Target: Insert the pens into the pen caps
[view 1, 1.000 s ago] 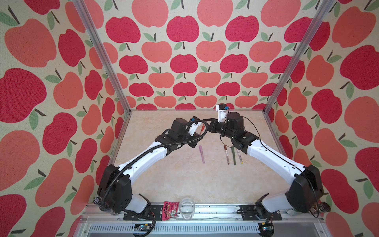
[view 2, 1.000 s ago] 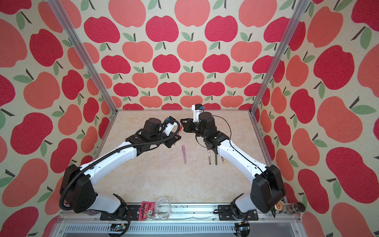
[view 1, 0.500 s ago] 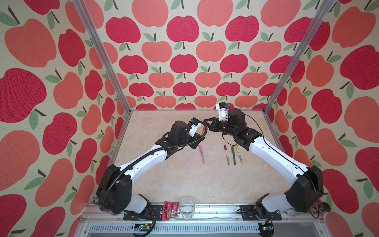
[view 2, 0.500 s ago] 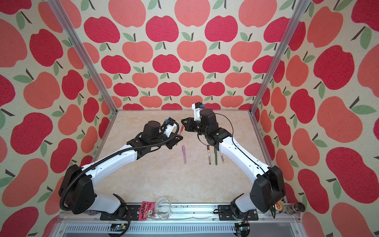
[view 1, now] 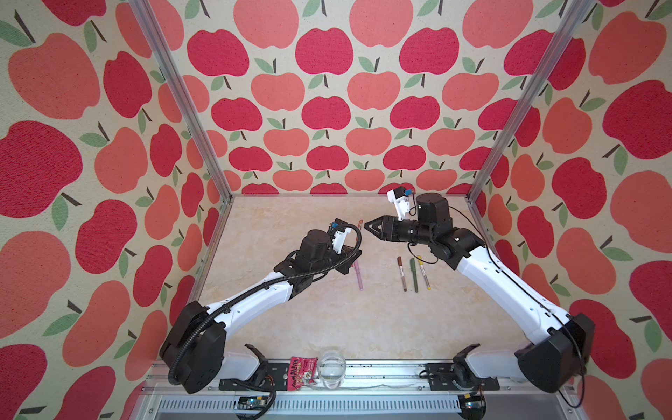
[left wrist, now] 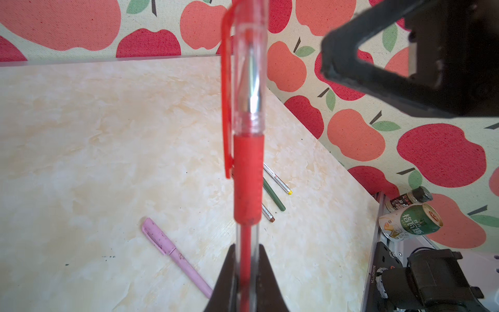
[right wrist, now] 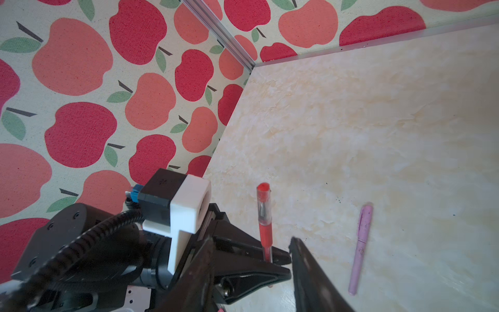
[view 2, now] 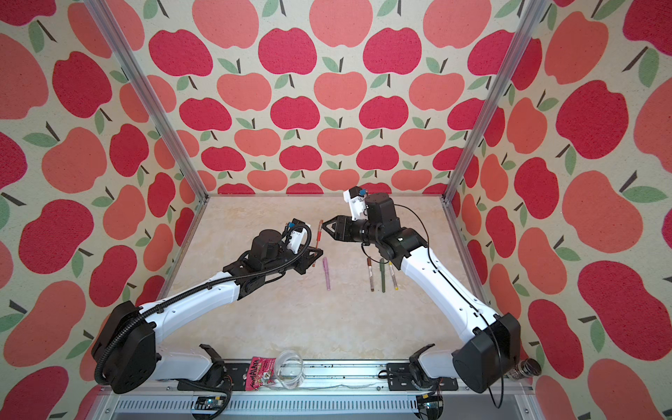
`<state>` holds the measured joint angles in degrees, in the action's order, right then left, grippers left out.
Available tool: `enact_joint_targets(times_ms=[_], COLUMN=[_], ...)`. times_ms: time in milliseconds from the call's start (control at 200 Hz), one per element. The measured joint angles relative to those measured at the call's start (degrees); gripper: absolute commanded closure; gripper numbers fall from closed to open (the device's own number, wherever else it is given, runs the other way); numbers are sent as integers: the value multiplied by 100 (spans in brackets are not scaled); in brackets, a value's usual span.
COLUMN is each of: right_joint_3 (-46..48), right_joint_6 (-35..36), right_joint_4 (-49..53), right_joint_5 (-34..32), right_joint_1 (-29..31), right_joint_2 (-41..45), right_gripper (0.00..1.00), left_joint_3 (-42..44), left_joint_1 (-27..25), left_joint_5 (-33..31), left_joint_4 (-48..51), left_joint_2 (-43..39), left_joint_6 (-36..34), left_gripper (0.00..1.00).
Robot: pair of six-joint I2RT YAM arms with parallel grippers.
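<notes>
Nearest us, on the front rail, a clear glass stands just beside a snack packet. Beyond them, four pens lie on the marbled table. The lilac-pink pen lies alone, and apart to its right is a close row of the brown-capped pen, the dark green pen and the yellow-capped pen.

Further back, the left gripper is clenched on the clear lower barrel of the red pen. It holds the pen upright above the table, with the red cap seated on its upper end.

Farthest, the right gripper is released, its jaws wide apart, level with that cap and just beside it. From the wrist views we think a small gap separates them, so it grasps nothing.
</notes>
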<state>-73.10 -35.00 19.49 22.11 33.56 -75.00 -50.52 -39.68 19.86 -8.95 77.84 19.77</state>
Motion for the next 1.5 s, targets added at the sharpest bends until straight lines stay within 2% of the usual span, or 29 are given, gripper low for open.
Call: enact_joint_targets(times_ms=[190, 440, 845, 1046, 1276, 1501], right_joint_3=[308, 586, 1023, 1121, 1246, 1272], right_joint_6=[157, 459, 761, 841, 905, 929], right_joint_4=[542, 1222, 1497, 1497, 1521, 1543], right_joint_5=[-745, -1628, -1843, -1797, -1705, -1663], right_joint_1=[-494, -1036, -1375, -1456, -1513, -1537], right_joint_2=[890, 1344, 1740, 1996, 2221, 2380], right_gripper=[52, 52, 51, 51, 51, 51], left_joint_3=[-328, -1510, -3840, -4135, -4253, -4542], left_joint_1=[-365, -1180, -1598, -1731, -1735, -1735], left_joint_5=[-439, -1274, -1985, -2059, -2083, -2092], left_joint_4=[457, 1650, 3652, 4039, 4155, 4341], left_joint_2=[363, 1781, 4232, 4594, 4666, 4824], left_joint_6=[896, 1888, 2601, 2811, 2986, 3029], left_gripper=[100, 100, 100, 100, 82, 77])
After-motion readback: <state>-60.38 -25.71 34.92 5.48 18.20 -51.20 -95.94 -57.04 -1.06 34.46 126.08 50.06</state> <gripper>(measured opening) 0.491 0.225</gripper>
